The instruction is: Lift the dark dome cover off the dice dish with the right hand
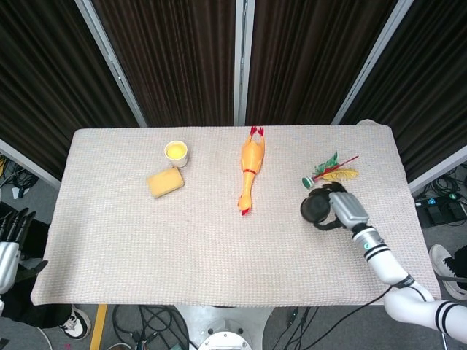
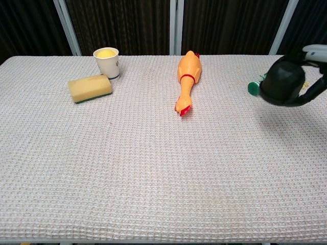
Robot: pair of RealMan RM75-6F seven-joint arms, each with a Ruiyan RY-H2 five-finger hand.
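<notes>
Partly cropped in chest view, right hand (image 1: 346, 210) gripping dark dome cover (image 2: 282, 81); left hand (image 1: 9, 244) indistinct.

Dark curtains (image 1: 182, 58) hang behind the cloth-covered table (image 1: 146, 240); cables (image 1: 153, 321) litter the floor.

head view looks steeply down from high, taking in the whole counter (image 1: 219, 240). chest view sits low and nearer, facing across it. both share the rubber chicken (image 1: 249, 177) (image 2: 187, 80).

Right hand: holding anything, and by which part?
The right hand holds the dark dome cover, fingers wrapped around its side and lower rim.
</notes>
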